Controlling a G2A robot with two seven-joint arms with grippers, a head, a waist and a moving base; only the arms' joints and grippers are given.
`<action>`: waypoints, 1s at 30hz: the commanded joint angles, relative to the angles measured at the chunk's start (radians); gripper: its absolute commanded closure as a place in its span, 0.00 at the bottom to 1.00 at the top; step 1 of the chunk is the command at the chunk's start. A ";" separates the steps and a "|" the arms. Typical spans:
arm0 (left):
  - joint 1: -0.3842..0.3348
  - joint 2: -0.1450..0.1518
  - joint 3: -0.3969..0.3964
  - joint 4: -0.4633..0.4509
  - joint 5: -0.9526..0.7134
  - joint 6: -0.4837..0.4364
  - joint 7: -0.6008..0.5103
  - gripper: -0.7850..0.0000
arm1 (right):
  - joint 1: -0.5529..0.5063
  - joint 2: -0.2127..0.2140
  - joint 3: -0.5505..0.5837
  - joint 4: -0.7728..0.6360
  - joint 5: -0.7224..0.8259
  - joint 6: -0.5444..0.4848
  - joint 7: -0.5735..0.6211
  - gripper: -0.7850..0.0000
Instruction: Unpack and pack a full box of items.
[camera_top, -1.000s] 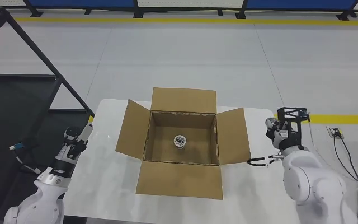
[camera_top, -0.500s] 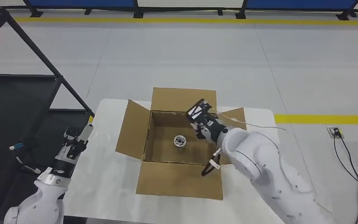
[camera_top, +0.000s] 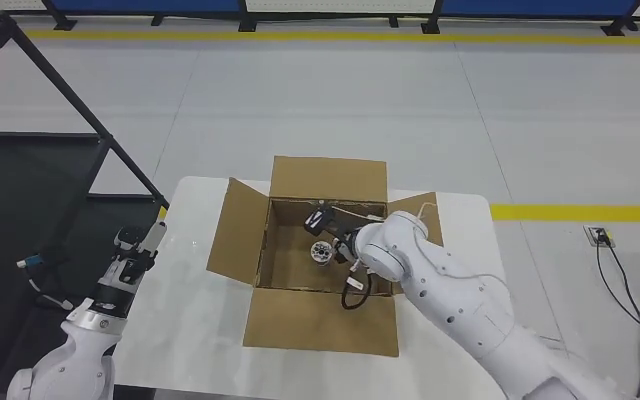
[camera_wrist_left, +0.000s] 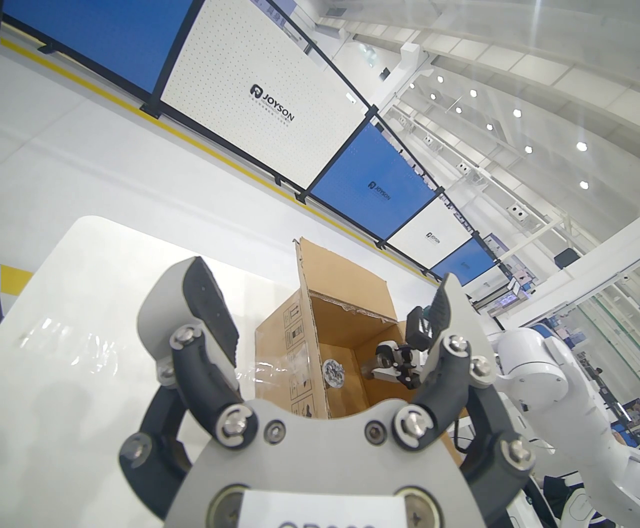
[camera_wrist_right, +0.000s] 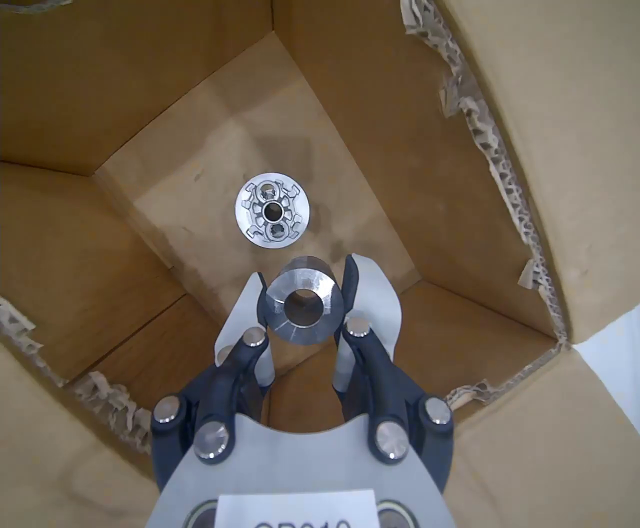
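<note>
Swung in from the right, the right pincer (camera_wrist_right: 305, 277) hangs inside the box (camera_top: 328, 178), clamping a metal sleeve (camera_wrist_right: 304, 306) near the flanged disc (camera_wrist_right: 272, 216) on its floor; left pincer (camera_wrist_left: 324, 277) gapes wide

The box (camera_top: 320, 322) is plain brown cardboard, the disc (camera_wrist_right: 272, 216) and cylinder (camera_wrist_right: 305, 306) shiny silver, the table (camera_top: 190, 325) white.

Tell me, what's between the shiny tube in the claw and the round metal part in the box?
Nothing: only the bare floor of the box shows between the tube and the round part, in the right wrist view.
</note>
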 joint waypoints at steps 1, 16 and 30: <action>0.000 0.000 0.000 0.000 0.000 0.000 0.000 0.00 | -0.001 -0.008 -0.008 0.044 -0.002 0.003 -0.026 1.00; 0.000 0.000 0.000 0.000 0.000 0.000 0.000 0.00 | 0.048 -0.076 -0.031 0.341 0.058 -0.044 -0.149 0.64; 0.000 0.000 0.000 0.000 0.000 0.000 0.000 0.00 | 0.066 -0.103 -0.015 0.385 0.066 -0.068 -0.188 0.00</action>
